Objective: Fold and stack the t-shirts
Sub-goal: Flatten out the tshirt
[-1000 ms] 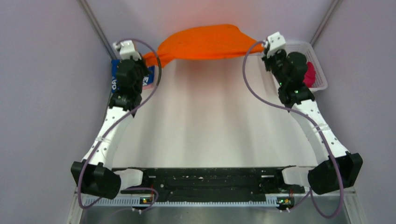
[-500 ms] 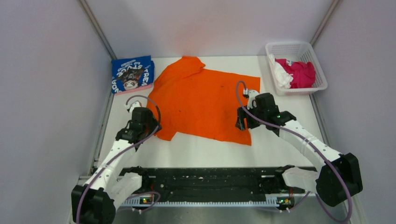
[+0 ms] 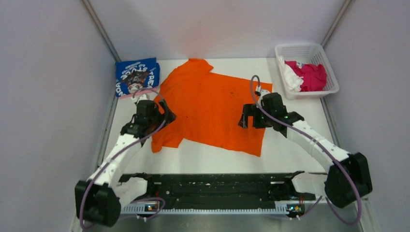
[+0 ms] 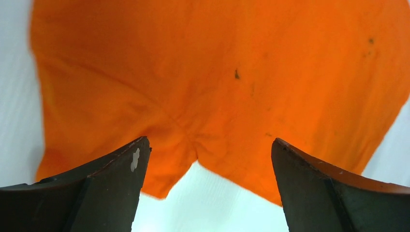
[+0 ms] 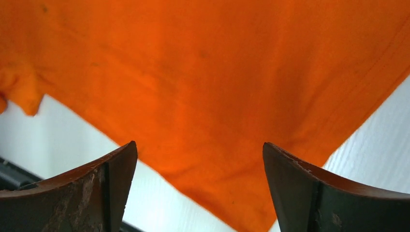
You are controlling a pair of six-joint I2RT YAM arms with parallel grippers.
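Orange shirt (image 3: 212,108) lies spread flat mid-worktop (image 3: 212,159). The left hand (image 4: 209,140) hangs over its near sleeve and the right hand (image 5: 198,144) over the near hem corner, both with fingers wide apart (neither pinching cloth). A folded blue shirt (image 3: 137,76) sits far left. Magenta (image 3: 313,76) and white (image 3: 290,77) shirts fill the basket (image 3: 309,48) far right.

We have swung the orange t-shirt (image 3: 208,108) down from the far end, and it now lies spread on the tabletop (image 3: 217,159). Our left hand (image 3: 163,117) and right hand (image 3: 245,119) drew back and released it, jaws wide.
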